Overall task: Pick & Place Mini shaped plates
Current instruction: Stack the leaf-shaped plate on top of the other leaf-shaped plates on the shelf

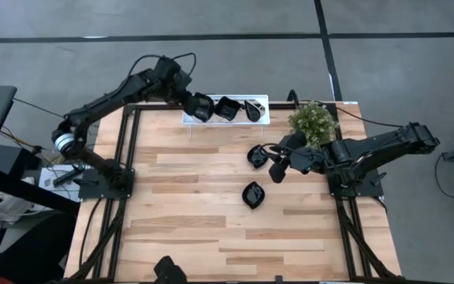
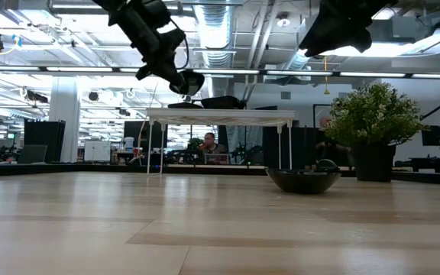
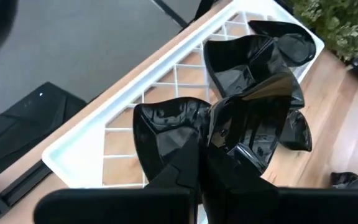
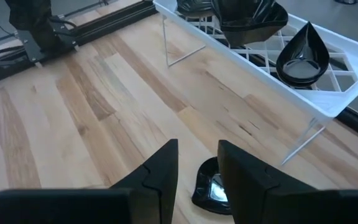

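Note:
My left gripper (image 1: 202, 106) is at the left end of the white lattice tray (image 1: 225, 118) on the table's far side, shut on a glossy black wavy-edged mini plate (image 3: 166, 134). A square plate (image 1: 227, 108) and a teardrop plate (image 1: 252, 109) lie on the tray's lattice. Two more black plates rest on the wooden table, one (image 1: 256, 155) just in front of my right gripper (image 1: 277, 166) and one (image 1: 252, 193) nearer the middle. My right gripper hovers open above the table; the closer plate (image 4: 210, 190) shows below its fingers. My left gripper pinches the plate's rim (image 3: 194, 149) between its two fingers, which slant down toward the tray. The plate is held clear above the tray's left end, tilted. Another black dish (image 3: 253, 121) shows close beside it; I cannot tell whether they touch.
A potted green plant (image 1: 314, 122) stands at the far right, beside the tray's right end and close to my right arm. The tray stands on thin wire legs (image 4: 182, 53). Black frame rails (image 1: 128, 150) run along the table's left and right sides.

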Tool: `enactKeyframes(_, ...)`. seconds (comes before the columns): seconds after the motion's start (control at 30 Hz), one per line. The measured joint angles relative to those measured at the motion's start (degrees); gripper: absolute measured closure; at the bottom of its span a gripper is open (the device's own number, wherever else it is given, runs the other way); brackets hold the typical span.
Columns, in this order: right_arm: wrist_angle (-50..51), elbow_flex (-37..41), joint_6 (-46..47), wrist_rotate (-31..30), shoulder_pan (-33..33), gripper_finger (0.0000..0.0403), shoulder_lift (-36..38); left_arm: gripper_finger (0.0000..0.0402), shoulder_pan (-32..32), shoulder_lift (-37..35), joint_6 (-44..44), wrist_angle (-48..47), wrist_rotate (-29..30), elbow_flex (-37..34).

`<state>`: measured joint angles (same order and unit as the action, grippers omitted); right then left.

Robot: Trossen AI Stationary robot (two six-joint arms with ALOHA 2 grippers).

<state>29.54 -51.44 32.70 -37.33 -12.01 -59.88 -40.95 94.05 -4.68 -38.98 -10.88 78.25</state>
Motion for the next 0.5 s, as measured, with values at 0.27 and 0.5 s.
enactKeyframes(0.27,0.0,0.0,-1.2,-0.1,-0.3,0.0294,0.0,0.0398,-2.4,1.5,3.3,-4.7,-0.3,3.1)
enactKeyframes(0.5,0.0,0.0,-1.3,-0.1,0.6,0.0294,0.0,0.0398,-2.7,2.9,3.6,-4.5,-1.0,3.1)
